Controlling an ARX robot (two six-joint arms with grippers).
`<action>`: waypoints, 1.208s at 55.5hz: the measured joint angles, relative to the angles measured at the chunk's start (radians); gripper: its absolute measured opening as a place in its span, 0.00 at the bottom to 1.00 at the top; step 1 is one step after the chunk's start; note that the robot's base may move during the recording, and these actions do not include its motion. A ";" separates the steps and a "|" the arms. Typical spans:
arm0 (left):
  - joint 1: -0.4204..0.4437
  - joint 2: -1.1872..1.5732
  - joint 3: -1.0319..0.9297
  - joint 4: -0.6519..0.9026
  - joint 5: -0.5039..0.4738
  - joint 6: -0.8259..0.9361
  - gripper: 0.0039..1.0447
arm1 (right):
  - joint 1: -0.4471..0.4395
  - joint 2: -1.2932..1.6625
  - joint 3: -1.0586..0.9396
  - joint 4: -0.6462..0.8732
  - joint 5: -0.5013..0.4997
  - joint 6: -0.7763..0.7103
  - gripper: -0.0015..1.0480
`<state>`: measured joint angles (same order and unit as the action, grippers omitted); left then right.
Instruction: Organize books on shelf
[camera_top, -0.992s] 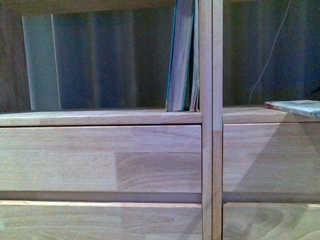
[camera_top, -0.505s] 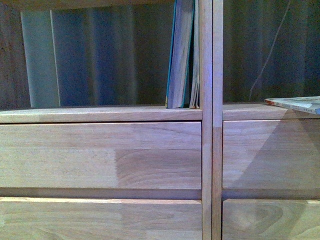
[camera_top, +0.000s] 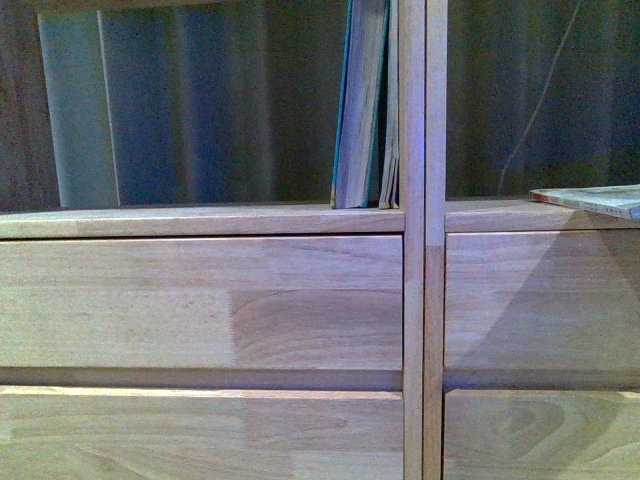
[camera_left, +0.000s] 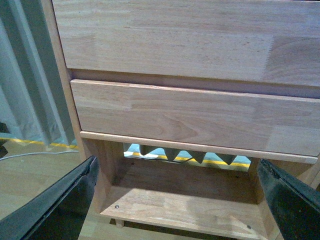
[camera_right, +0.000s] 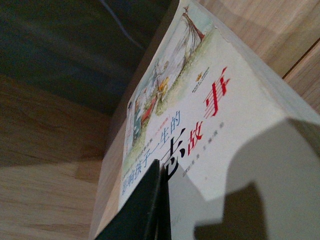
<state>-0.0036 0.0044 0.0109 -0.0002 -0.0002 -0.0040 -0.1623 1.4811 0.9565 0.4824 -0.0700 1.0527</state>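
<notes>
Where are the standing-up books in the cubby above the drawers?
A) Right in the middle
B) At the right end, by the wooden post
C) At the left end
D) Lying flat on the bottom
B: in the front view the teal book and the thin pale booklets stand upright at the right end of the compartment, with the booklets against the wooden post.
</notes>
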 joint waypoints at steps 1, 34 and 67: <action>0.000 0.000 0.000 0.000 0.000 0.000 0.94 | 0.000 0.000 0.000 0.002 0.000 0.005 0.16; 0.276 0.415 0.179 0.265 0.523 -0.104 0.94 | -0.034 -0.206 -0.051 0.021 -0.138 0.051 0.07; 0.032 1.354 1.028 0.540 0.653 -0.640 0.94 | -0.026 -0.342 -0.052 0.048 -0.232 -0.010 0.07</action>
<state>0.0280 1.3586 1.0393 0.5396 0.6525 -0.6437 -0.1883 1.1389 0.9047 0.5308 -0.3019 1.0424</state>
